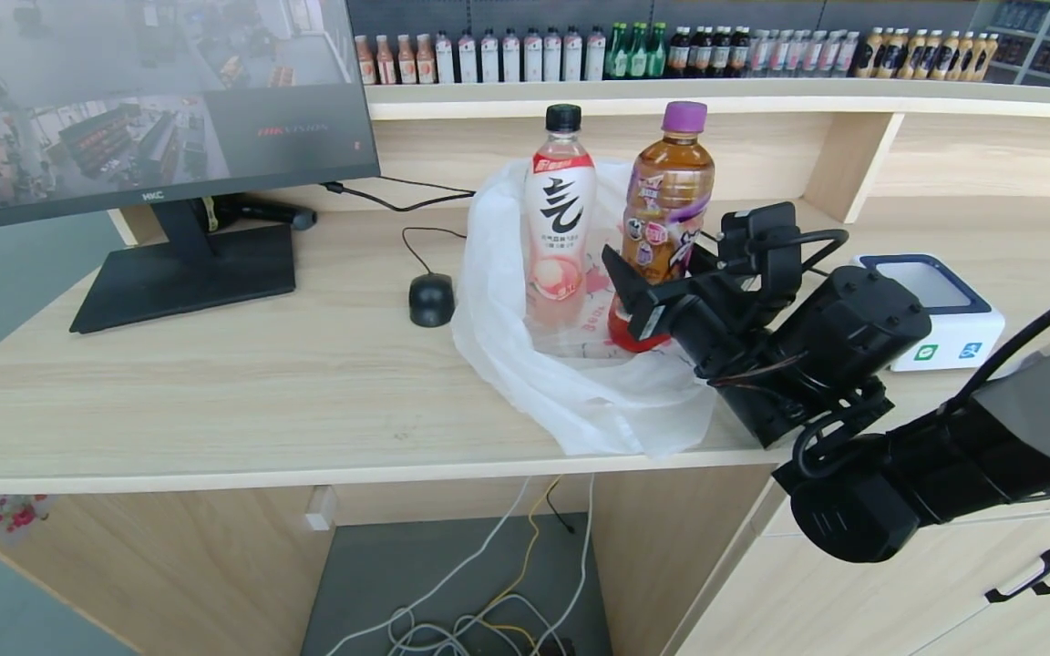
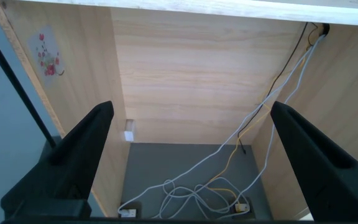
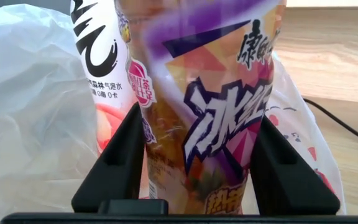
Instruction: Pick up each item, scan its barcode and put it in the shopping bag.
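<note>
Tea bottle (image 1: 668,196) with the purple cap is clamped low down in the right tool (image 1: 660,284). Its base sits inside the open white shopping bag (image 1: 498,310) on the counter (image 1: 215,383), with a pink bottle (image 1: 560,219) standing just beyond it. The low hold, I'd guess, keeps it upright for release. The left tool (image 2: 192,109) hangs spread apart and empty below the counter, out of the way.

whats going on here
The robot's right tool grips a purple-capped tea bottle that stands upright inside the white shopping bag on the wooden counter. A black-capped pink drink bottle is already in the bag beside it. The left tool hangs open and empty below the counter's edge.
</note>
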